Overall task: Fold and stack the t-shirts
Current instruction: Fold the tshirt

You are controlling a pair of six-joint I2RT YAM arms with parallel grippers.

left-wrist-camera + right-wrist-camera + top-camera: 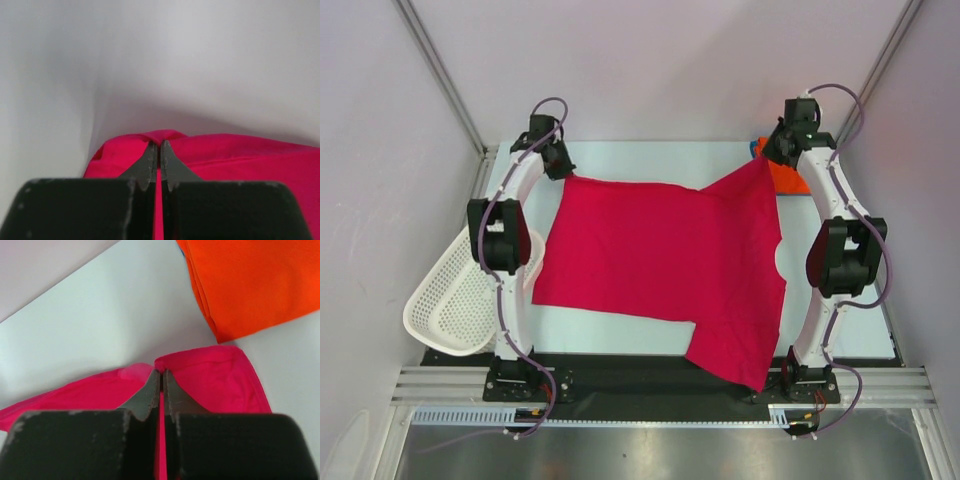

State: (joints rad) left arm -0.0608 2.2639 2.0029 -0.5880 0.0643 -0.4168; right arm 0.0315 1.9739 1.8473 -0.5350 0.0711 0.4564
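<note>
The crimson t-shirt (pixel 660 265) lies spread across the table, its near right part hanging over the front edge. My left gripper (pixel 558 160) is shut on its far left corner (pixel 160 136). My right gripper (pixel 772 150) is shut on its far right corner (pixel 200 375), lifted a little off the table. A folded orange t-shirt (pixel 788 178) lies at the far right behind the right gripper, and it fills the top right of the right wrist view (pixel 250 280). A sliver of blue cloth (pixel 757 147) shows beside it.
A white perforated basket (pixel 455 300) hangs off the table's left side by the left arm. The enclosure walls stand close behind and beside both arms. The black front rail (pixel 640 375) runs under the hanging cloth.
</note>
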